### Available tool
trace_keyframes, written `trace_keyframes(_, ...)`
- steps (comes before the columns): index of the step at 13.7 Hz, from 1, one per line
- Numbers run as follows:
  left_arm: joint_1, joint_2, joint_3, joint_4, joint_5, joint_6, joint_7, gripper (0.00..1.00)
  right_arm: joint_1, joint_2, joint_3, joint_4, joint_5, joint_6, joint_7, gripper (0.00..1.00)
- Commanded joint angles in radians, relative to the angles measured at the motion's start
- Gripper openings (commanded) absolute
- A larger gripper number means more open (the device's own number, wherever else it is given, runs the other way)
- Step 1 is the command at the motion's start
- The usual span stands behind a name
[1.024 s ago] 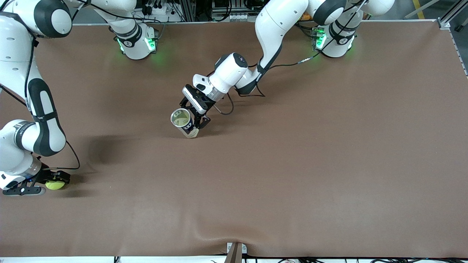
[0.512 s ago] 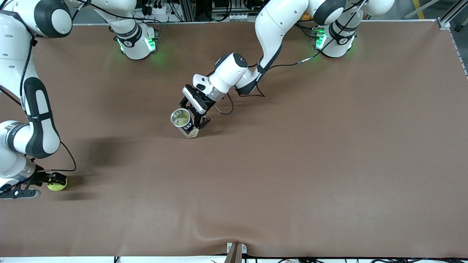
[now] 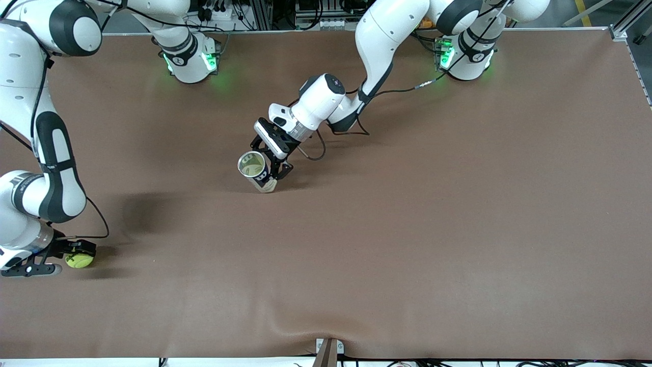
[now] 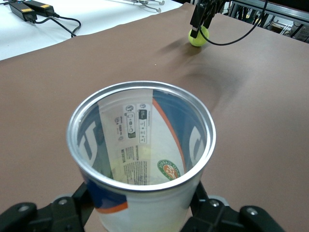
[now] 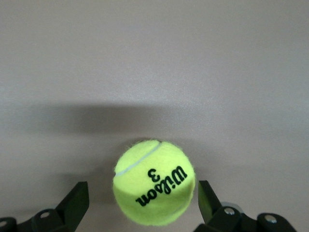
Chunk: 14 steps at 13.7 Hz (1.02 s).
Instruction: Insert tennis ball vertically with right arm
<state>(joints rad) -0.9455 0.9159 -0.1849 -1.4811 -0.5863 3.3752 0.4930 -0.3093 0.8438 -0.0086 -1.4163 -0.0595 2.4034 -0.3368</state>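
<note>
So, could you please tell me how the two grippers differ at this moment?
The left gripper is shut on the tennis-ball can at mid-table, holding it tilted with its mouth open; the right gripper is open, its fingers either side of the tennis ball without touching it. The left sits farther from the front camera; the right sits at the right arm's end. Both are black and two-fingered.

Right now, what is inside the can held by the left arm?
The can holds no ball; only its printed inner wall shows. Its bottom is hidden. The tennis ball lies between the right end effector's open fingers.
</note>
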Motion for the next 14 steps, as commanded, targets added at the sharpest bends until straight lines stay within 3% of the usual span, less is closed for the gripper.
trace_keyframes(1,-0.015,0.021,0.007,0.018,-0.023,0.012,-0.005,0.80,-0.021,0.035,0.015,0.030,0.010,0.031,-0.025,1.00)
trace_keyframes(2,-0.015,0.021,0.007,0.018,-0.023,0.012,-0.005,0.80,-0.021,0.041,0.015,0.030,0.010,0.033,-0.025,1.00)
trace_keyframes(3,-0.015,0.023,0.007,0.018,-0.023,0.012,-0.005,0.80,-0.022,0.041,0.015,0.030,0.012,0.033,-0.024,0.86)
trace_keyframes(4,-0.015,0.021,0.007,0.018,-0.023,0.012,-0.005,0.80,-0.022,0.041,0.015,0.030,0.013,0.033,-0.025,0.61)
trace_keyframes(5,-0.015,0.023,0.007,0.018,-0.023,0.012,-0.005,0.80,-0.022,0.041,0.015,0.030,0.013,0.033,-0.027,0.29)
trace_keyframes(6,-0.015,0.023,0.007,0.018,-0.023,0.012,-0.005,0.80,-0.022,0.038,0.016,0.030,0.013,0.033,-0.033,0.07)
trace_keyframes(7,-0.015,0.021,0.007,0.018,-0.023,0.012,-0.005,0.80,-0.021,0.029,0.016,0.031,0.016,0.029,-0.039,0.00)
trace_keyframes(9,-0.015,0.023,0.007,0.018,-0.023,0.012,-0.005,0.80,-0.007,-0.035,0.038,0.027,0.023,-0.028,-0.033,0.00)
trace_keyframes(14,-0.015,0.023,0.007,0.018,-0.023,0.012,-0.005,0.80,0.022,-0.268,0.096,0.023,0.072,-0.410,0.080,0.00)
